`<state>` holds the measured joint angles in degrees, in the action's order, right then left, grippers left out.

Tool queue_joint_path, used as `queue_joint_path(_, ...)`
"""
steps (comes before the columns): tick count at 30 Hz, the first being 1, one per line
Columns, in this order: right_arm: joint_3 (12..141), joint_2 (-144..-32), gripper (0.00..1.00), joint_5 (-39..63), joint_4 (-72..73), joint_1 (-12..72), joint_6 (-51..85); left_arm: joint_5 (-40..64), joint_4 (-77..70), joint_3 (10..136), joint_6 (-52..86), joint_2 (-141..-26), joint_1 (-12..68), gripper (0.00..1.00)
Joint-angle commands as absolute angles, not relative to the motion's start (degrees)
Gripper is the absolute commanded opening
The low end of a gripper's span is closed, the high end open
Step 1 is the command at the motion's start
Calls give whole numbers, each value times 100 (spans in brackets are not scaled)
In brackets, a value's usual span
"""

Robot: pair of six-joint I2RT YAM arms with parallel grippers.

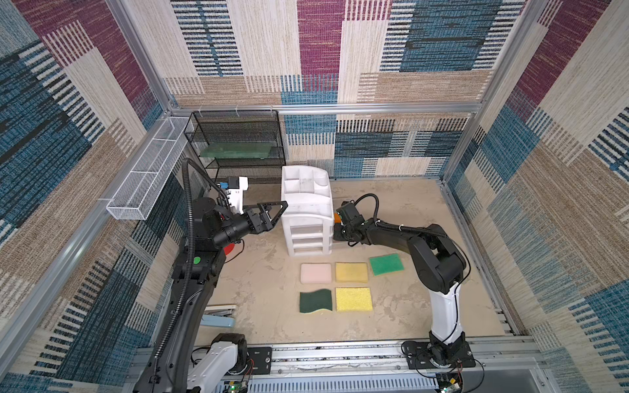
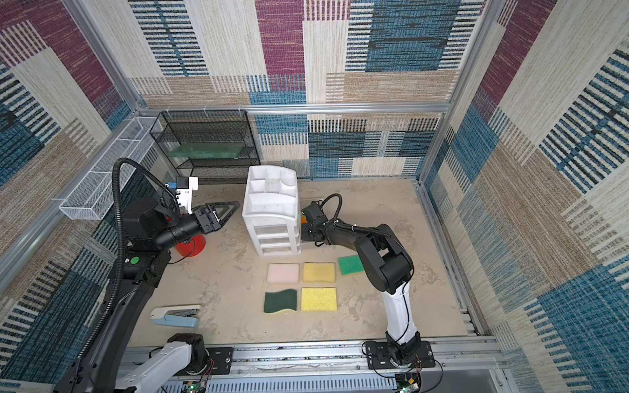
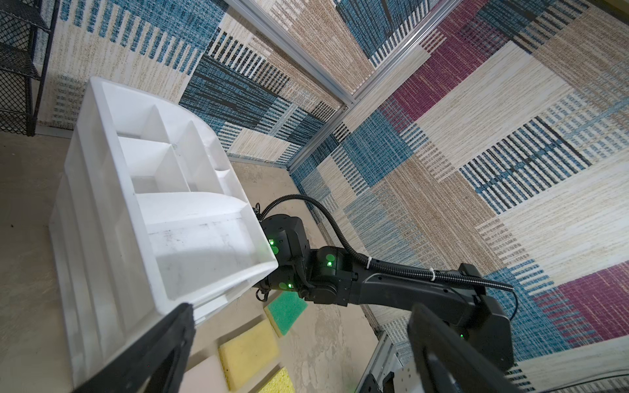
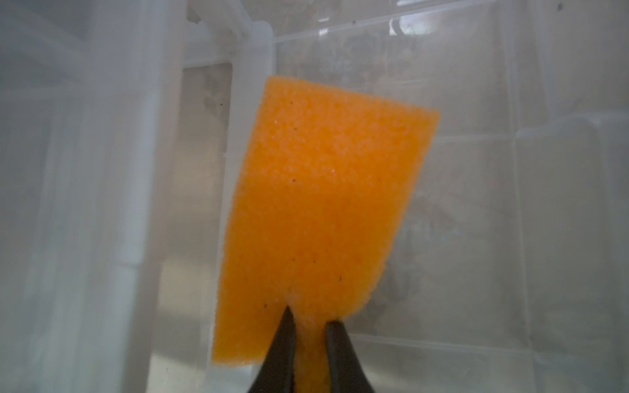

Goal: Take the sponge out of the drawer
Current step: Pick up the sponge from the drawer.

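Ahead of the right claw (image 4: 308,316), which is clamped together on its near edge, the orange sponge (image 4: 323,204) stands within the clear walls of the drawer (image 4: 476,170). The pinch takes little foam, so pulling back could let it slip free or snag on the drawer.

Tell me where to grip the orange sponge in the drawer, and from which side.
Grip the orange sponge by its near edge, across its thin side, coming from where the right claw is. It is a flat slab with the drawer walls behind and beside it, so only that edge is free. The right claw is shut there, pinching the foam.
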<state>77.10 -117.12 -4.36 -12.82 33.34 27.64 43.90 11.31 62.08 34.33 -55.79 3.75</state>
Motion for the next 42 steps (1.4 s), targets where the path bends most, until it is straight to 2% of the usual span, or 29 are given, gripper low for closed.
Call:
queue_joint_path(1,7637,-11639,8,-456,-1544,3320,2743,4452,1082,6205,3365,-5561,365,100)
queue_joint_path(8,7425,-10880,4,-617,-1475,3327,2580,4457,1081,6212,3357,-5563,344,100)
queue_joint_path(13,7200,-9964,5,-1248,-1677,3453,2207,4605,1066,6258,3351,-5590,338,100)
queue_joint_path(18,6988,-8956,4,-1409,-1980,3463,1858,4922,1053,6321,3312,-5637,334,100)
queue_joint_path(25,6587,-7396,3,153,-2224,3523,1134,6116,1124,6651,3309,-6035,342,100)
queue_joint_path(30,6005,-6583,3,2018,-1685,3575,674,6311,1151,6664,3370,-6145,336,100)
queue_joint_path(36,6001,-6491,4,3260,-1845,3823,130,6431,1150,6613,3400,-6224,421,98)
queue_joint_path(40,6289,-6726,4,3612,-2203,3935,-267,6448,1289,6623,3369,-6425,653,94)
queue_joint_path(42,6382,-6805,0,3565,-2271,3981,-419,6451,1431,6657,3291,-6565,876,92)
